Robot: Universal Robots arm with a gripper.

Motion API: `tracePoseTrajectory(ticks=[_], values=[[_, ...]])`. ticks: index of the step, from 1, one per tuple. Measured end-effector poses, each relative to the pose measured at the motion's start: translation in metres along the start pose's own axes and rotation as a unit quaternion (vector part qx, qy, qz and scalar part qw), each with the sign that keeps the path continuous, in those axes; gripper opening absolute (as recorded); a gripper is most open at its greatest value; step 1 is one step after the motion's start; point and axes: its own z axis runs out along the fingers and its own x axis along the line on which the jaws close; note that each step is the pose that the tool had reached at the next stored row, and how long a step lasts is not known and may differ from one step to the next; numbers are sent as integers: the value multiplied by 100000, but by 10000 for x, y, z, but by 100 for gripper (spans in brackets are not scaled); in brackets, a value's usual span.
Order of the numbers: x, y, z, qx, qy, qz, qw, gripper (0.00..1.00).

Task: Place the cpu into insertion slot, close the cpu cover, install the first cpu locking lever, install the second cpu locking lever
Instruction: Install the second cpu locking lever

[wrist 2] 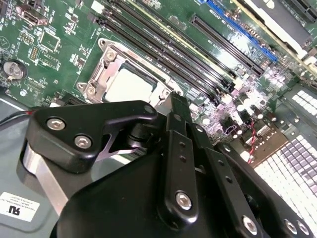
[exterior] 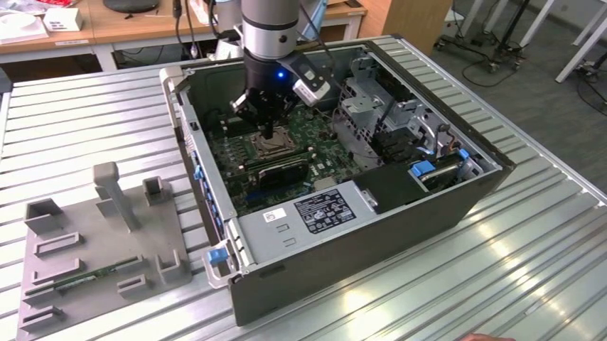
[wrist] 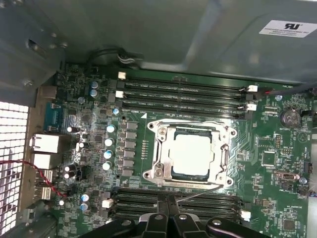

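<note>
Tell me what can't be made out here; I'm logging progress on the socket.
- Second wrist view: the gripper body hides the near edge of the cpu cover.
- First wrist view: whether the thin lever is latched is too fine to tell.
- Exterior view: the arm partly hides the insertion slot.

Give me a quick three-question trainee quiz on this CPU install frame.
1. True or false: the cpu already sits in the insertion slot.
2. The cpu cover is: A) raised upright, B) lying flat around the chip, C) off the board.
3. What does the gripper hover beside in the first wrist view?

Key: 1 true. 2 B. 3 The socket's edge nearest the thin wire lever.
</note>
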Motion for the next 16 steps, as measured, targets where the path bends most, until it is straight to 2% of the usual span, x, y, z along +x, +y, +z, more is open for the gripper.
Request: tracePoseTrajectory(ticks=[4,16], values=[[-8,-9,47,15,32,12,100000,11],[-3,-20,251,61,72,9,100000,11]])
